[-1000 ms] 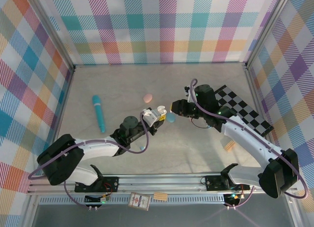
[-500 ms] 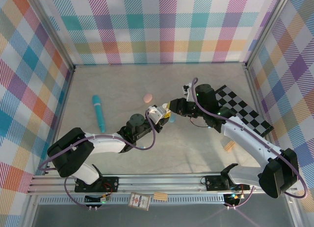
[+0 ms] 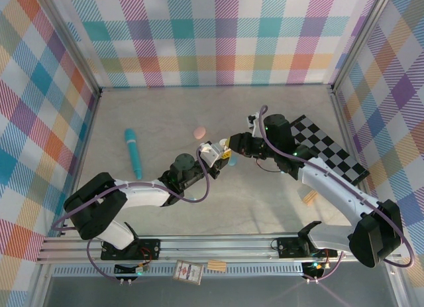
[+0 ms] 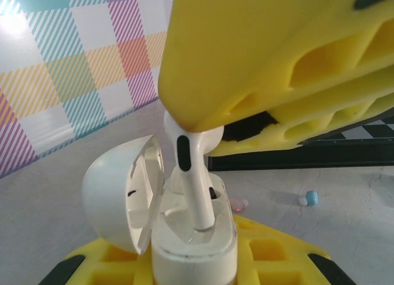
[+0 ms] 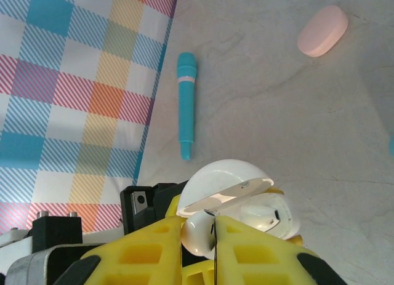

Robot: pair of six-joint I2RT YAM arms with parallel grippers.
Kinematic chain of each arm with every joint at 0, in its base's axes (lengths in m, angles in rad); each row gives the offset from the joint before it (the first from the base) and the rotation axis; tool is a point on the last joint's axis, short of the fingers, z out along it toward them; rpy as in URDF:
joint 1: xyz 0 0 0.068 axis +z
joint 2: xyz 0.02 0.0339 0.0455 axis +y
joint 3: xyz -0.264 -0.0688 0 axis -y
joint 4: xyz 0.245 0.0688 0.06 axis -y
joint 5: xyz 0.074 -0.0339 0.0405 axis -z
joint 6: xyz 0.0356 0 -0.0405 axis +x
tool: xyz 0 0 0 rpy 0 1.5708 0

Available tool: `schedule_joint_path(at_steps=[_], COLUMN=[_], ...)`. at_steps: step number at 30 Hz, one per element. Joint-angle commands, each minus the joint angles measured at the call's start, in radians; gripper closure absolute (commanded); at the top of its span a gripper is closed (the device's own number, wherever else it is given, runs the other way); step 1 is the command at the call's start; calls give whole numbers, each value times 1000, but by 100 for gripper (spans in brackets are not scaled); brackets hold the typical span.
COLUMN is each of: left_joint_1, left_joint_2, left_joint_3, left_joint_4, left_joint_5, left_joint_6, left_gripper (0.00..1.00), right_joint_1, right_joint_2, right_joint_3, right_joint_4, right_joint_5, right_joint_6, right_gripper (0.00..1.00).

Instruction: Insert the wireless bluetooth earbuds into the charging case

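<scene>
Plaid walls ring a grey table (image 3: 265,201), and just right of centre in the top view the two arms now meet. A second ago there was a clear gap between them. The left gripper (image 3: 212,154) has since swung up and right, bringing the case (image 4: 194,248) under the right gripper (image 3: 228,143), and over the last half second almost nothing has shifted. The left gripper is clamped tight on the case body at the bottom of its wrist view, with the lid (image 4: 120,202) tipped back to the left. The right gripper is pinched shut on the head of a white earbud (image 4: 196,192), whose stem already stands in a socket of the case while the head is still above the rim. I judge the alignment done and the insertion partway: what remains is a short push down, then letting go. A pink case (image 5: 322,31) and teal cylinder (image 5: 186,103) lie well apart, left of the grippers.
</scene>
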Motion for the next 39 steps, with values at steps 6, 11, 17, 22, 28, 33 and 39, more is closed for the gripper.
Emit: schedule_joint_path(at_steps=[6,11,17,22,28,33,39], left_joint_1=[-17,-17,-17,-17,-17,-17,-18], left_joint_2=[-18,-18,-14,-16,-4,1,2], left_joint_3=[25,23,21,29,35,30,17], left_joint_4=[52,54,67,67,76,90,107], left_joint_5=[17,10,-4,-4,4,4,8], left_joint_6=[-23,-22,-35,-42,-45,-49,-48], left_gripper=[100,100,100,100,100,100,100], right_joint_1=[-10,-11,-12,-11,-11,-11,-19], right_joint_2=[-4,-9,2,4,-7,-31,-79], right_joint_3=[-14,-19,-25,-33,-25,-15,-29], right_joint_4=[-1,-6,-16,-23,-27,-63,-60], right_joint_5=[47,50,40,31,4,24,59], right_joint_6=[6,2,-4,-8,-20,-44,-38], right_gripper=[82,82,81,79,73,63,40])
